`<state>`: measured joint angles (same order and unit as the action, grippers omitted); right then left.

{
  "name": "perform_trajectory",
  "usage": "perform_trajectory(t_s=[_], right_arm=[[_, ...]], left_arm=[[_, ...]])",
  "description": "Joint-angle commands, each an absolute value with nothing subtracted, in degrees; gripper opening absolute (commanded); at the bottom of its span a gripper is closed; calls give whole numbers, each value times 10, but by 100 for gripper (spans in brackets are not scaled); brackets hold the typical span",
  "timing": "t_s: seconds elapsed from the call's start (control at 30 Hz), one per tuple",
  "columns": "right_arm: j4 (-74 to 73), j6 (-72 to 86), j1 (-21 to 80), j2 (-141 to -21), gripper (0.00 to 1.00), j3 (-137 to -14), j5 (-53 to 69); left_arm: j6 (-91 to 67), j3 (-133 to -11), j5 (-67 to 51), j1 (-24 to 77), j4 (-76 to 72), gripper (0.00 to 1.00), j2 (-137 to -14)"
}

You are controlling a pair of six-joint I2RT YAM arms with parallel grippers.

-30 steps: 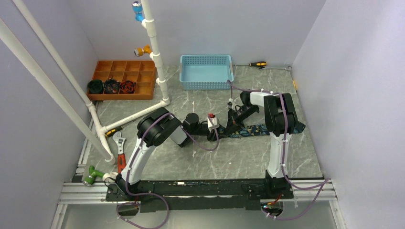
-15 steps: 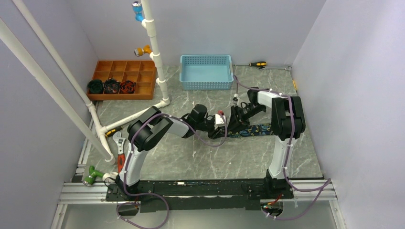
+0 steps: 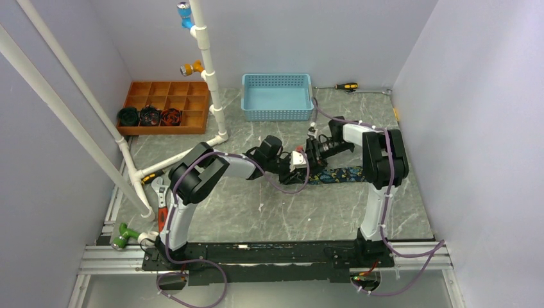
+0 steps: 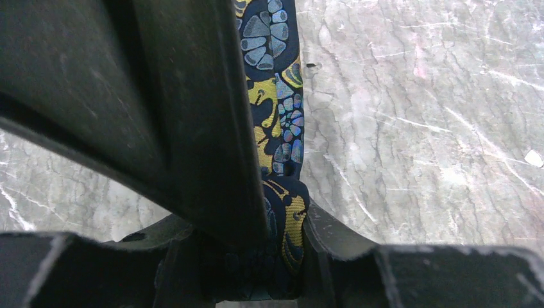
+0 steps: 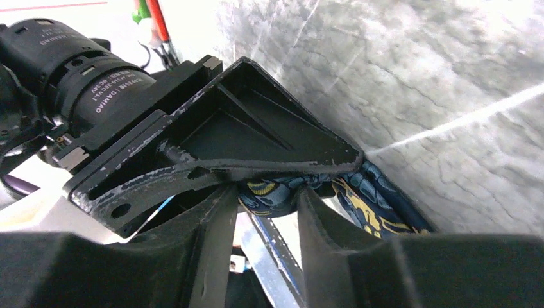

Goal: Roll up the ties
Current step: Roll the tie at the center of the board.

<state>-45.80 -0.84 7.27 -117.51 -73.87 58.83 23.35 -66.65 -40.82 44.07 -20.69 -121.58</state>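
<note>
A dark navy tie (image 3: 343,173) with blue and gold paisley lies across the marble table right of centre. Its left end is lifted between both grippers. My left gripper (image 3: 300,162) is shut on the tie; in the left wrist view the tie (image 4: 282,128) runs up from the pinch of the gripper (image 4: 285,240). My right gripper (image 3: 312,153) faces it from the right. In the right wrist view its fingertips (image 5: 266,199) close on a bunched fold of the tie (image 5: 272,192), just under the left gripper's finger (image 5: 256,135). The tie's far end is hidden behind the right arm.
A blue basket (image 3: 277,96) stands at the back centre. A wooden compartment tray (image 3: 168,96) at the back left holds three dark rolls (image 3: 149,116). White pipes (image 3: 212,90) cross the left side. A wrench (image 3: 162,204) and a screwdriver (image 3: 346,86) lie on the table.
My left arm has stretched further right and away from its base. My right gripper has shifted slightly toward the back with the tie's end. The right arm's elbow has swung right.
</note>
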Motion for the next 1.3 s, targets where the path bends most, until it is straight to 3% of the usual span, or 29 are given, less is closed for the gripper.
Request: perform_trajectory(t_s=[0.0,0.03,0.17,0.23,0.3,0.4,0.53,0.97,1.17,1.27], right_arm=[[-461,-17,88,-1177,37,-754,614],[-464,-22,88,-1178,33,-751,610],[-472,-47,89,-1189,0,-742,563],[-478,-68,87,-1212,0,-746,515],[-486,-78,86,-1243,0,-752,470],[-472,-74,83,-1252,0,-756,407],[-470,-67,83,-1255,0,-767,355],[-440,-46,88,-1248,0,-752,272],[-413,-43,89,-1247,0,-745,290],[-395,-34,92,-1241,0,-739,309]], left_arm=[[261,-630,-318,432,-6,13,-1278],[261,-629,-318,433,-5,13,-1279],[255,-626,-318,433,-11,14,-1277],[252,-623,-324,431,-20,19,-1274],[244,-617,-344,427,-35,34,-1271],[231,-599,-362,424,-78,50,-1258],[215,-563,-395,420,-173,60,-1239],[86,-562,-467,422,-449,63,-1294],[23,-580,-466,425,-481,57,-1331],[33,-574,-468,428,-456,48,-1325]])
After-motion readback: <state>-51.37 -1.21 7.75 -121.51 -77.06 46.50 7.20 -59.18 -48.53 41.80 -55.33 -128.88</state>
